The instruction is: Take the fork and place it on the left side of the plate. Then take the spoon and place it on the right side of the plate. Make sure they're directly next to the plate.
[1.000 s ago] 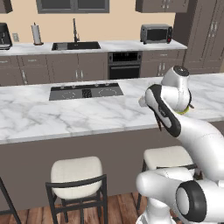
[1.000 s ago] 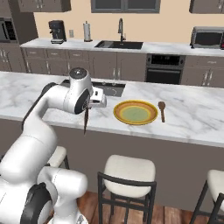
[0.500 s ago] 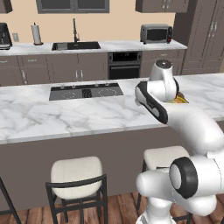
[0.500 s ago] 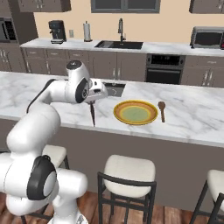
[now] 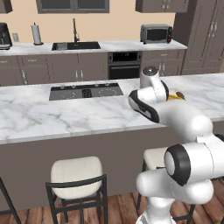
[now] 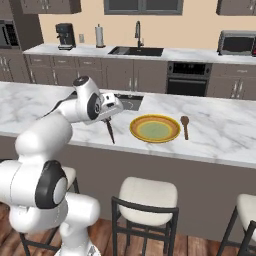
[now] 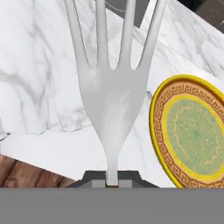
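Above the marble counter [image 6: 220,135], at the plate's nine o'clock in the right base view, we see the fork [image 7: 113,100] held in the claw [image 6: 108,121]. The jaws are clamped fully down on the fork's handle; in the hand view only the finger tips [image 7: 97,180] show, pinching the neck at six o'clock. The tine ends are cut off by the top edge of that view, and the plate [image 7: 192,133] is cropped at three o'clock. In the left base view the arm hides most of the plate, leaving just a yellow sliver [image 5: 175,97]. In the right base view the fork reads as a thin dark sliver, so we cannot make out its tines there.

The spoon [image 6: 185,126] lies at the plate's three o'clock, a small gap apart. A cooktop is set into the counter, and behind the counter stand a sink [image 6: 136,50], oven [image 6: 189,77] and microwave [image 6: 237,42]; stools [image 6: 145,202] sit in front.

The fork's long axis hangs near vertical, tines toward twelve o'clock, over the counter's front edge.
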Available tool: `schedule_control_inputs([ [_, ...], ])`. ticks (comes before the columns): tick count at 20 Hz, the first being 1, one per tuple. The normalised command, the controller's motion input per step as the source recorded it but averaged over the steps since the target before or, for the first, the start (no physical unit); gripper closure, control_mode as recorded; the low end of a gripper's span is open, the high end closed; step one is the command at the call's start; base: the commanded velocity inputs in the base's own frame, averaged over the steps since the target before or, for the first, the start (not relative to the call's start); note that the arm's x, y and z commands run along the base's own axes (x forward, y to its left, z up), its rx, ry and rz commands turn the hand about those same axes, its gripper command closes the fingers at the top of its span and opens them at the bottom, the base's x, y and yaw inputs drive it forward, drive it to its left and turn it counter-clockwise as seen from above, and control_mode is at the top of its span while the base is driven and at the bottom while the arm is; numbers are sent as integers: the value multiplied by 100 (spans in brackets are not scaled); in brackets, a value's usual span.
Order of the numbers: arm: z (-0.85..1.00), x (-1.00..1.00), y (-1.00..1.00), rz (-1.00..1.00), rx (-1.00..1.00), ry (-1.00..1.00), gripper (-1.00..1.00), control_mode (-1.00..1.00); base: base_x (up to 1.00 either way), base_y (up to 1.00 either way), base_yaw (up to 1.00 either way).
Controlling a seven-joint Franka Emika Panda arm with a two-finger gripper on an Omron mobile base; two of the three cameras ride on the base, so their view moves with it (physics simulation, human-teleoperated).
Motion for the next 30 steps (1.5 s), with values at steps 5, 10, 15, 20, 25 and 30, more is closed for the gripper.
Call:
schedule_control_inputs([
  [5,-12,35,0,1,-4,0,100,-100,0,0,0],
  [10,-25,35,-3,0,-4,0,100,-100,0,0,0],
  [15,-31,35,-10,0,-5,1,100,-100,0,0,0],
  [20,-26,40,-17,0,-5,3,100,-100,0,0,0],
  [25,-22,42,-14,0,-5,3,100,-100,0,0,0],
  [30,-23,43,-5,0,-6,4,100,-100,0,0,0],
])
